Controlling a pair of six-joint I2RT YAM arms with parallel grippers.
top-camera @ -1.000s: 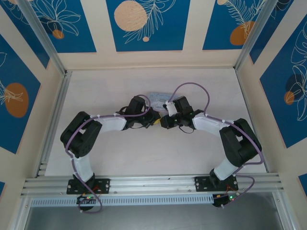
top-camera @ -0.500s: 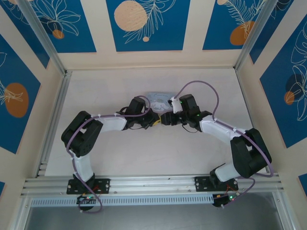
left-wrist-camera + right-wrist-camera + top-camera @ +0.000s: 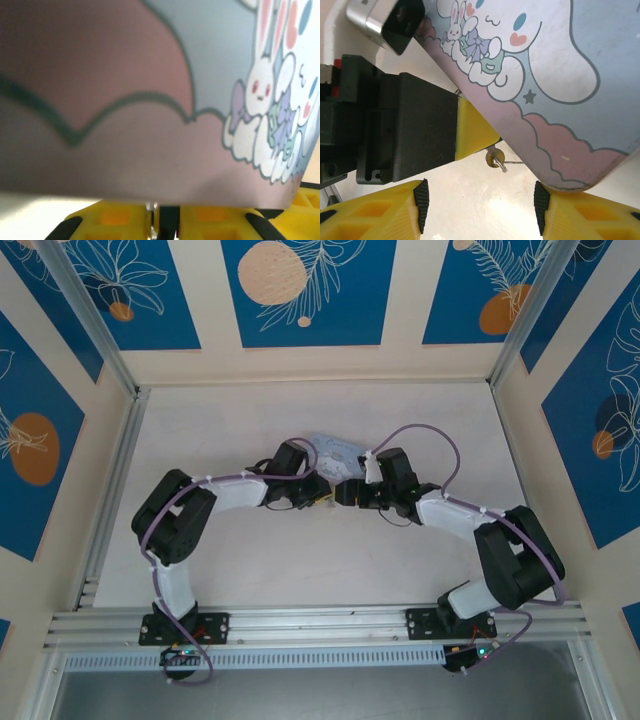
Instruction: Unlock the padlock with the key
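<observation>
A: Where's the key [image 3: 496,159]?
B: Probably that tiny metal bit at the left claw's [image 3: 165,222] tip, beside the tin's [image 3: 545,75] edge, mid-counter [image 3: 300,570]. The jaws are nearly together; I can't tell if they grip.
A: And the right claw [image 3: 480,207]?
B: Jaws wide apart, facing the left claw.

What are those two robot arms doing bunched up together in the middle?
They are working face to face beside a pale blue tin with a cartoon bunny on it. The left gripper pinches a tiny metal piece, probably the key, right at the tin's edge. The right gripper is open and holds nothing, with its fingers on either side of the spot just in front of that piece.
</observation>
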